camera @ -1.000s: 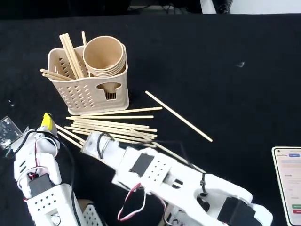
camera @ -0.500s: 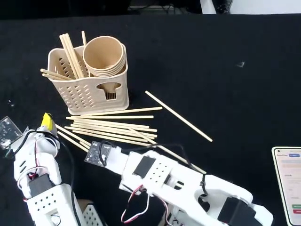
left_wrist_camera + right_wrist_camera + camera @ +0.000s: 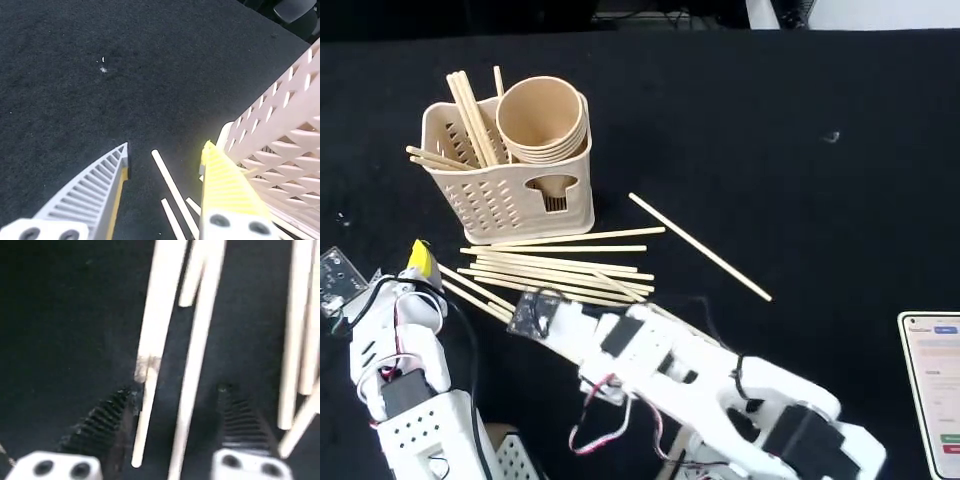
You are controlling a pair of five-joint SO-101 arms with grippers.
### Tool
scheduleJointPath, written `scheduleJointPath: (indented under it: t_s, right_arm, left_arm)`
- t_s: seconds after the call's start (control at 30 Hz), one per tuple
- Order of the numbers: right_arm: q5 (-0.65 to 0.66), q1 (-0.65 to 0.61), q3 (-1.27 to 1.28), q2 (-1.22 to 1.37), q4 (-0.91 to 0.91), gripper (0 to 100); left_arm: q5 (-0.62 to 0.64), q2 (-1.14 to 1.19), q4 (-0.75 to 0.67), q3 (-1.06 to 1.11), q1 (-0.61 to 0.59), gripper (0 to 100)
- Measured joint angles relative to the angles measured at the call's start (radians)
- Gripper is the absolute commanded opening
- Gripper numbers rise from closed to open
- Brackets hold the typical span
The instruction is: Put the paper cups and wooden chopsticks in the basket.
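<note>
Black cloth [image 3: 800, 120] is covering the whole table. A pale plastic basket [image 3: 510, 205] is sitting toward 10 o'clock on it. A stack of paper cups [image 3: 542, 118] is standing inside the basket, on its 3 o'clock side. Some wooden chopsticks [image 3: 468, 112] are poking up out of the basket on its 9 o'clock side. A bunch of loose chopsticks [image 3: 560, 265] is lying flat on the cloth at 6 o'clock from the basket, just beside it. One single chopstick [image 3: 700, 247] is lying slanted at 4 o'clock from the basket, apart from the bunch. A phone [image 3: 932, 385] is peeking in at the table's 4 o'clock edge.

The left arm [image 3: 405, 390] is sitting at 8 o'clock. The left claw [image 3: 165, 150] is holding its fingers wide apart and is gripping nothing. It is hanging over the cloth, with its yellow finger [image 3: 225, 190] just beside the basket wall. The ends of a few loose chopsticks are lying on the cloth under the gap.

The right arm [image 3: 720, 385] is leaning in from 5 o'clock, with its tip at the 7 o'clock end of the bunch. The right claw [image 3: 175, 390] is holding its fingers apart too. Two loose chopsticks are lying between its dark fingers [image 3: 107, 420], and it is not squeezing them.
</note>
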Motion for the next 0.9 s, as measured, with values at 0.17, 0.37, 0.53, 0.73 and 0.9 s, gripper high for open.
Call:
scheduleJointPath:
  t_s: [0.17,0.37,0.53,0.73,0.9]
  right_arm:
    - [-0.002,0.032,-0.044,0.038,0.025,1.1]
    - [0.037,0.083,-0.038,0.009,0.083,1.0]
    - [0.097,0.144,-0.035,-0.147,0.213,1.0]
    - [0.103,0.173,-0.035,-0.373,0.298,1.1]
    - [0.103,0.173,-0.060,-0.535,0.321,1.1]
  left_arm:
    - [0.000,0.000,0.000,0.000,0.000,23]
    - [0.000,0.000,0.000,0.000,0.000,23]
    - [0.000,0.000,0.000,0.000,0.000,23]
    - [0.000,0.000,0.000,0.000,0.000,23]
    - [0.000,0.000,0.000,0.000,0.000,23]
